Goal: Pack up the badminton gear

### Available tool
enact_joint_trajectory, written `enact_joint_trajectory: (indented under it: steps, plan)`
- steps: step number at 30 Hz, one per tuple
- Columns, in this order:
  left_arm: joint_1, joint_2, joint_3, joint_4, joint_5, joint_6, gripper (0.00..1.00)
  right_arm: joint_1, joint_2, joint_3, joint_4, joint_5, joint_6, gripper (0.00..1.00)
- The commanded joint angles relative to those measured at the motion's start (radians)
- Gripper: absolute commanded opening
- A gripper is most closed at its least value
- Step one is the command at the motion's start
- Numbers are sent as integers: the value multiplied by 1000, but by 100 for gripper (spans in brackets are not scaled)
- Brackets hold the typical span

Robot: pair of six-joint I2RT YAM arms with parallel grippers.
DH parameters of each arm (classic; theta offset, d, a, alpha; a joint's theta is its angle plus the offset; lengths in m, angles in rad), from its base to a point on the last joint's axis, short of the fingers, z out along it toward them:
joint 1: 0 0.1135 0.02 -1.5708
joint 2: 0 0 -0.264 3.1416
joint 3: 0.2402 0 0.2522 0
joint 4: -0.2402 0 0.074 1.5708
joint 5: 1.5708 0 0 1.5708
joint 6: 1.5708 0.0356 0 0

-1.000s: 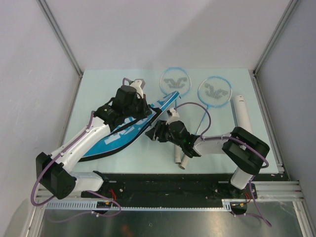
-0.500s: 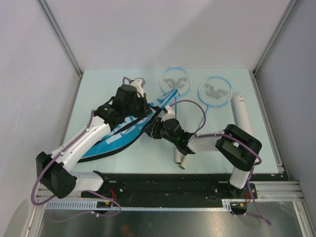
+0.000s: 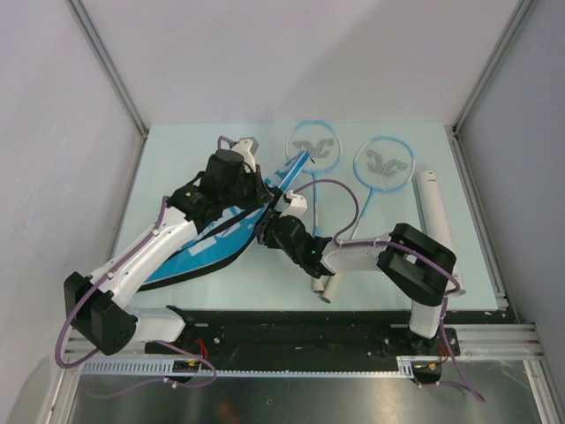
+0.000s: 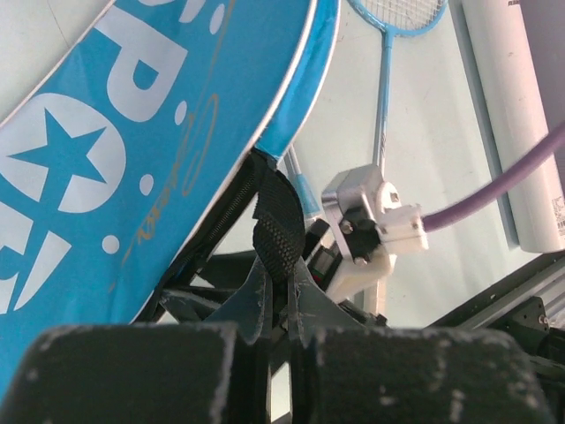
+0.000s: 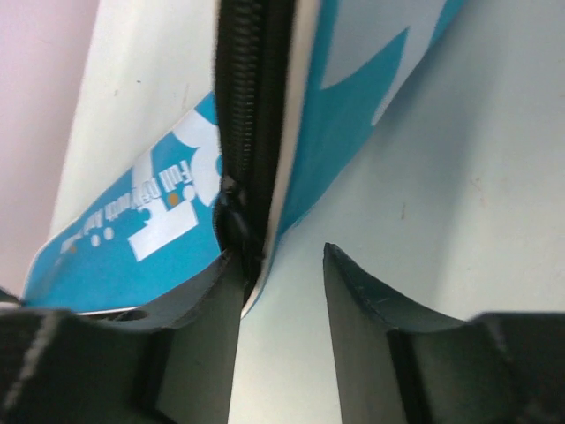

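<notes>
The blue racket bag (image 3: 199, 246) lettered "SPORT" lies at the left, its right edge raised. My left gripper (image 3: 237, 179) is shut on the bag's black strap (image 4: 277, 237) and holds it up. My right gripper (image 3: 267, 231) is open at the bag's zipper edge (image 5: 252, 106), one finger (image 5: 216, 305) touching the zipper and bare table between the jaws. Two light-blue rackets (image 3: 312, 144) (image 3: 384, 163) lie at the back, their white handles (image 3: 323, 287) toward the front. The long white tube (image 3: 434, 206) lies at the right. No shuttlecocks are in view.
Grey walls and metal posts enclose the table on the left, back and right. The right arm's purple cable (image 3: 340, 190) arches over the racket shafts. The black rail with the arm bases (image 3: 291, 327) runs along the near edge.
My right gripper has moved left and slightly back to the bag's zipper edge. My left gripper has stayed in place, and the bag's tip has risen toward the left racket head.
</notes>
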Motion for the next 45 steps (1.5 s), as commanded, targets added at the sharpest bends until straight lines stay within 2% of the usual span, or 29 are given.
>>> enact_joint_trajectory:
  steps: [1,5,6,8,9,12,13,15,16,18,19,21,22,25,26,27,29,30,32,33,35,36,39,43,45]
  plan:
    - [6,-14,60,38,16,-40,0,-24,62,33,20,38,-20,47]
    - [5,-16,56,38,16,-33,0,-48,85,33,107,-25,-83,37]
    - [5,-19,53,38,14,-28,0,-53,83,33,144,-42,-104,27]
    - [6,-22,46,36,7,-8,1,-74,75,31,188,-149,-182,15]
    - [8,-21,42,38,1,6,0,-82,68,31,205,-195,-198,0]
    - [35,-30,34,30,14,78,14,-110,13,13,195,-349,-239,0]
    - [48,-28,37,22,25,98,22,-119,-24,4,191,-411,-242,0]
    - [94,-5,57,-13,42,156,28,-162,-56,-1,138,-493,-200,0]
    - [110,8,68,-28,43,171,34,-180,-69,-1,126,-586,-175,0]
    - [146,65,108,-71,39,234,38,-237,-96,-1,110,-677,-102,0]
    - [154,90,118,-80,18,251,42,-254,-102,0,110,-770,-71,0]
    - [178,160,164,-106,-18,291,43,-321,-119,2,104,-879,24,0]
    - [184,182,181,-113,-25,302,48,-346,-122,19,84,-907,43,0]
    - [186,222,244,-128,-33,336,55,-409,-130,60,-11,-976,66,0]
    - [184,219,261,-128,-14,336,55,-419,-129,83,-108,-980,58,0]
    - [183,210,282,-125,82,332,61,-433,-113,115,-165,-995,49,0]
    - [152,184,298,-114,178,342,63,-449,-96,172,-242,-1027,52,0]
    - [135,182,298,-114,256,363,65,-455,-95,172,-229,-1047,66,0]
    - [95,186,278,-122,357,378,79,-459,-102,178,-198,-1058,80,0]
    - [92,185,240,-122,411,374,80,-459,-104,181,-195,-1065,80,0]
    - [78,151,156,-120,416,371,76,-469,-106,188,-165,-1102,97,0]
    - [72,136,131,-120,369,377,64,-473,-103,189,-158,-1111,101,0]
    - [62,75,48,-119,268,400,43,-476,-99,197,-148,-1138,65,0]
    - [58,39,17,-114,128,394,36,-489,-73,197,-129,-1194,8,0]
    - [55,50,14,-114,108,394,33,-498,-72,197,-118,-1220,0,0]
